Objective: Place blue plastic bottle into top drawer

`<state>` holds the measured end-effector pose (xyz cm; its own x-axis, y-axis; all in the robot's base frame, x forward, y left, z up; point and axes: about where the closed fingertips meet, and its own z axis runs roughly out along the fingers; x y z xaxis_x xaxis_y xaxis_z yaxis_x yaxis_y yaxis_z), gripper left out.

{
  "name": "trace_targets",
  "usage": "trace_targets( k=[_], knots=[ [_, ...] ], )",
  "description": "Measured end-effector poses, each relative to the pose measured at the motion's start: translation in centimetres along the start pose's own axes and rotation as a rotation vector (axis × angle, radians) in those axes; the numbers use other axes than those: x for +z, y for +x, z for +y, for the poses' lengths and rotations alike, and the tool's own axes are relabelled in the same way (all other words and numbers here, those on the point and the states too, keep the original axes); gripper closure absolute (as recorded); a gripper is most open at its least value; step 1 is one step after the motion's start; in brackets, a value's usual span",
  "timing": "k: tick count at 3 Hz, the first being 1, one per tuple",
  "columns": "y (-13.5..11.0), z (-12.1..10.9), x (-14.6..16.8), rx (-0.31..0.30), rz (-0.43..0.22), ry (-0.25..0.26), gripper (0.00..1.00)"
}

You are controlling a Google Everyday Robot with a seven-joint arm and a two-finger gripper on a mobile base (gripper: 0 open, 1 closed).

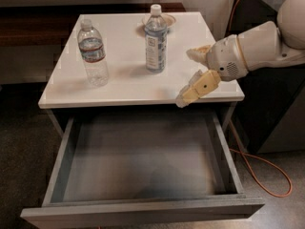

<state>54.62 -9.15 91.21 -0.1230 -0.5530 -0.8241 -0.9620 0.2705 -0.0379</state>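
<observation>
Blue bottle (155, 39) stands upright on the table (119, 87), near my gripper (188, 77), which hangs wide open and empty at the table's edge, aimed toward it.

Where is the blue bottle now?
In the camera view, the blue bottle stands upright near the middle of the white table, right of the clear bottle; the open hand hovers to its right, over the table's front edge.
</observation>
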Motion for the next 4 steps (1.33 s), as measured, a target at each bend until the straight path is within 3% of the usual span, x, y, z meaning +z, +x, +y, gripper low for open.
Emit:
trace_targets(
  k=[1,2,4],
  knots=[
    [-0.5,-3.9,-0.1,0.091,0.009,0.134,0.0],
    [-1.1,-7.1,0.0,0.127,-0.005,0.211,0.0],
    [-3.1,-13.9,3.7,0.156,-0.07,0.28,0.0]
  ],
)
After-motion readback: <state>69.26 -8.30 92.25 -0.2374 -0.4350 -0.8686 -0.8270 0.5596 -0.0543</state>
